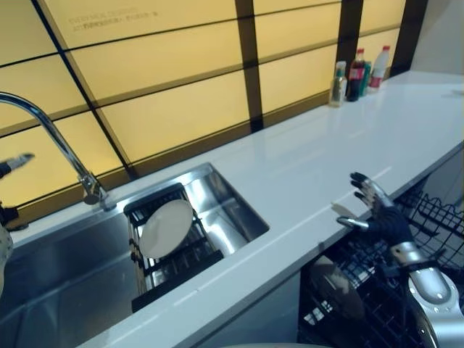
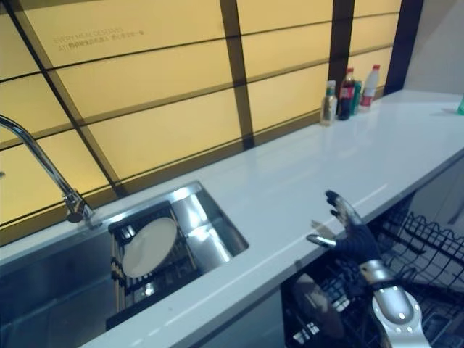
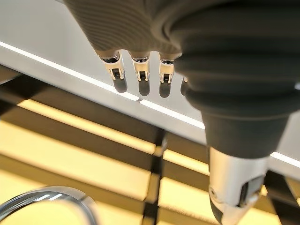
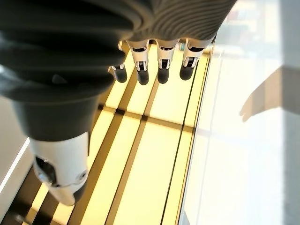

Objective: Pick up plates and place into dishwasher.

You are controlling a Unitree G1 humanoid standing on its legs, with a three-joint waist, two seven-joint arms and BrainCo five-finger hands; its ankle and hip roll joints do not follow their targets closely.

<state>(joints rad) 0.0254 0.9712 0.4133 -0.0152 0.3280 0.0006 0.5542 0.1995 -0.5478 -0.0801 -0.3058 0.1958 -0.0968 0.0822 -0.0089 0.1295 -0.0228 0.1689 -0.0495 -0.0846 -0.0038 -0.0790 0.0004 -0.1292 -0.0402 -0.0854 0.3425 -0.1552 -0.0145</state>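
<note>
A white plate (image 1: 167, 227) leans upright in the black rack (image 1: 156, 279) inside the steel sink (image 1: 65, 283). Another plate (image 1: 336, 286) stands in the dark dishwasher rack (image 1: 435, 217) below the counter edge. My right hand (image 1: 375, 210) hovers over that rack, just off the counter's front edge; its fingers (image 4: 161, 61) are straight and hold nothing. My left hand (image 3: 140, 77) is raised by the faucet (image 3: 47, 197) with straight fingers, also empty.
A curved faucet (image 1: 51, 138) rises behind the sink. The white counter (image 1: 341, 152) runs to the right, with several bottles (image 1: 357, 72) at its far end against the yellow panelled wall. The dishwasher's wire rack is pulled out under the counter.
</note>
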